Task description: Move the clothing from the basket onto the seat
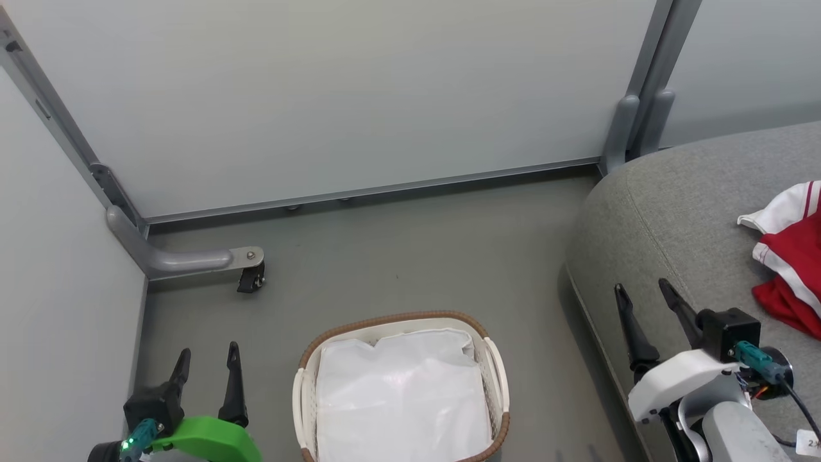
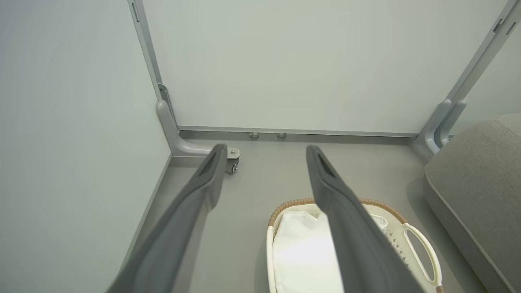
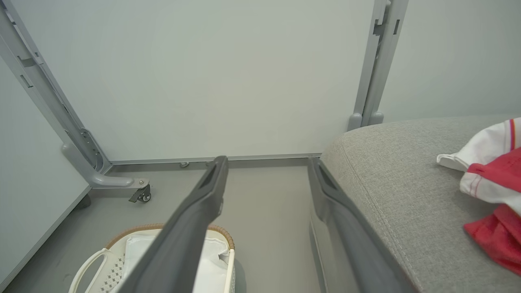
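Red clothing (image 1: 790,256) with white sleeves and striped trim lies crumpled on the grey seat (image 1: 667,212) at the right; the right wrist view shows the clothing (image 3: 494,195) on the seat (image 3: 390,171) too. On the floor stands the cream basket (image 1: 308,385) with a brown rim, holding just its white liner. My left gripper (image 1: 206,356) hovers open to the left of the basket, nothing between its fingers. Over the seat's front edge my right gripper (image 1: 641,289) is open and holds nothing. The left wrist view looks down past its open gripper (image 2: 264,150) at the basket (image 2: 419,244).
Pale partition walls (image 1: 359,96) close off the back and left. A grey bracket foot with a small caster (image 1: 250,277) juts onto the floor at back left. Bare grey floor (image 1: 417,256) lies between the basket, the wall and the seat.
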Robot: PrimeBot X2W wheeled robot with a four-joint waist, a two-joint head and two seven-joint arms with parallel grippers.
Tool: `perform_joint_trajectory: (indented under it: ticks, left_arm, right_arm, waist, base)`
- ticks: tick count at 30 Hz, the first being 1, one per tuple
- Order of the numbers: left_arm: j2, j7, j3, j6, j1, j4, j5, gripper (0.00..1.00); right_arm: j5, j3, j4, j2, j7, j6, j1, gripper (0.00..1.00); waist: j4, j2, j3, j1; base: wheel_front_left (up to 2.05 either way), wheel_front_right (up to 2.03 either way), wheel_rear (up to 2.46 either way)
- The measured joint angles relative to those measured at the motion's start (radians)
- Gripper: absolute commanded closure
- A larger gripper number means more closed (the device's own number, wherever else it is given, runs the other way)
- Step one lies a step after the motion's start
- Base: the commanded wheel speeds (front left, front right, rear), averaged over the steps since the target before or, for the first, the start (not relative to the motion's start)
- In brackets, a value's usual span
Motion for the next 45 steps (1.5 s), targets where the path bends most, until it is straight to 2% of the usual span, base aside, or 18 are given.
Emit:
perform_joint_trajectory:
  ticks: [10, 11, 17, 30, 45]
  left_arm:
    - [-0.016, 0.0, 0.029, -0.012, 0.044, -0.027, -0.016, 0.0]
    - [-0.016, 0.0, 0.026, -0.013, 0.044, -0.026, -0.021, 1.0]
    - [-0.024, 0.02, 0.028, -0.012, 0.054, 0.013, -0.041, 1.0]
    - [-0.024, 0.081, 0.047, -0.012, 0.054, -0.03, -0.279, 1.0]
    - [-0.024, 0.139, 0.063, -0.012, 0.05, -0.075, -0.504, 1.0]
  right_arm:
    - [0.001, 0.002, -0.002, 0.011, 0.0, 0.0, 0.042, 0.0]
    - [0.001, 0.003, -0.004, 0.011, 0.0, 0.0, 0.042, 1.0]
    - [0.022, 0.0, 0.033, 0.028, 0.015, 0.0, 0.07, 1.0]
    - [0.258, -0.028, -0.003, 0.035, 0.076, 0.0, 0.07, 1.0]
    - [0.49, -0.054, -0.04, 0.045, 0.137, 0.0, 0.072, 1.0]
  waist:
    - [-0.001, 0.0, -0.011, 0.0]
    - [-0.002, 0.0, -0.01, 0.0]
    - [-0.001, 0.0, -0.01, 0.0]
    - [0.0, 0.0, -0.008, 0.0]
    - [0.002, 0.0, -0.005, 0.0]
  base:
    - [0.0, 0.0, 0.0]
    - [0.0, 0.0, 0.0]
    - [0.0, 0.0, 0.0]
    - [0.0, 0.0, 0.0]
    - [0.0, 0.0, 0.0]
